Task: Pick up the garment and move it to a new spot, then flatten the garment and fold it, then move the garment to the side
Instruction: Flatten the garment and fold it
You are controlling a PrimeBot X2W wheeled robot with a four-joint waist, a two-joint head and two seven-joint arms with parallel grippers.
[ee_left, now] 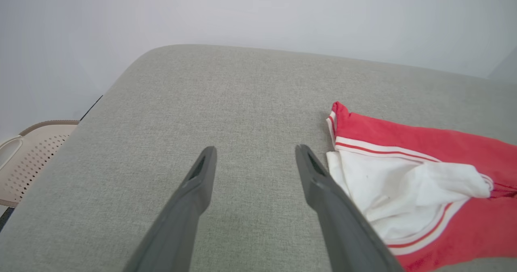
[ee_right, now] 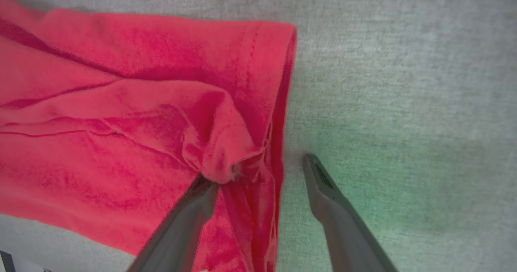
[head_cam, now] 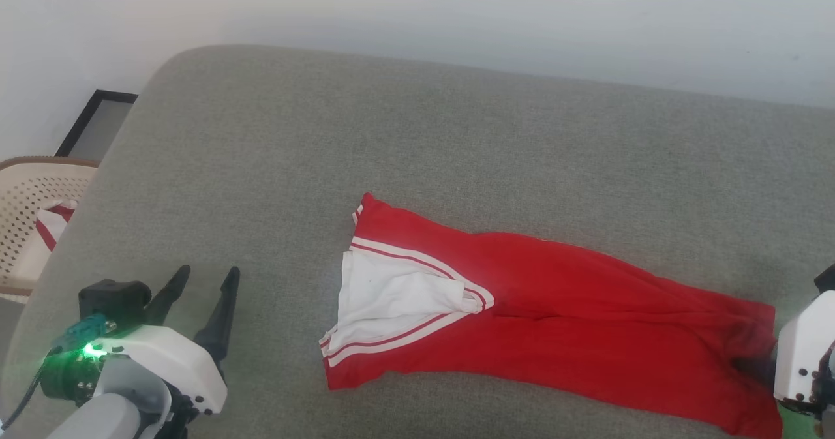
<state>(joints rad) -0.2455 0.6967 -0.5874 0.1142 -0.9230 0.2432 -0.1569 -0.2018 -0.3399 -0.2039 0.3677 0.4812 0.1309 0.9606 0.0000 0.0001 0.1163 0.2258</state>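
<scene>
right tool spread wide, one finger touching the garment hem.

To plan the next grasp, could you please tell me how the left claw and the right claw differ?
The left claw hangs over the bare grey cushion, beside the white-sleeved end of the garment; the right claw sits at its red hem end. The left claw touches no cloth; one finger of the right claw presses into a bunched red fold. Both stand open.
</scene>
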